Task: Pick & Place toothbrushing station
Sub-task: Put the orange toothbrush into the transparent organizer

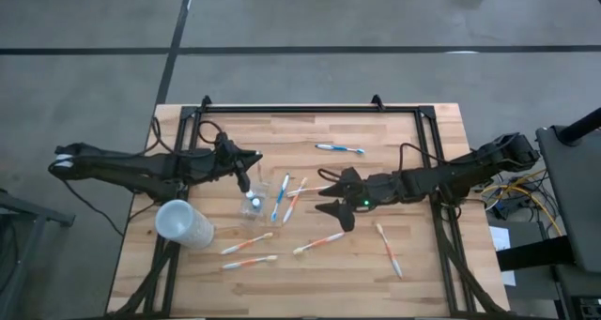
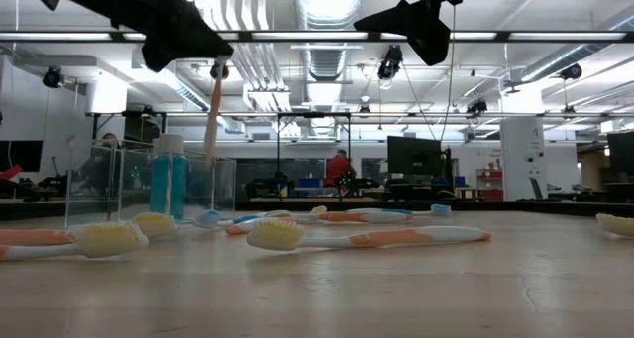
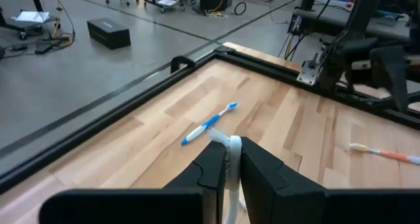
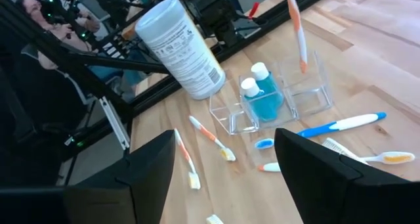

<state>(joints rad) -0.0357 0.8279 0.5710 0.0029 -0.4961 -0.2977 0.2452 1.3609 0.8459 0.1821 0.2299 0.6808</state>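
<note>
A clear holder with three compartments stands left of the table's middle, also in the high view. Two white-capped blue tubes stand in its middle compartment. My left gripper is above it, shut on an orange-white toothbrush. The brush hangs upright, its orange lower end in an end compartment. My right gripper is open and empty just right of the holder, above the table. Several toothbrushes lie flat around it, one blue toward the far edge. My left gripper pinches the toothbrush's white neck just under the head between its two fingers. The fingers come from the table's left and lie across the brush. The brush hangs upright below them, handle down in the holder. I cannot tell whether its tip touches the bottom.
A frosted whitish cup stands upright at the near left, beside the holder. Loose brushes lie near it and at the near right. A black frame rail borders the table. A person shows in the room beyond.
</note>
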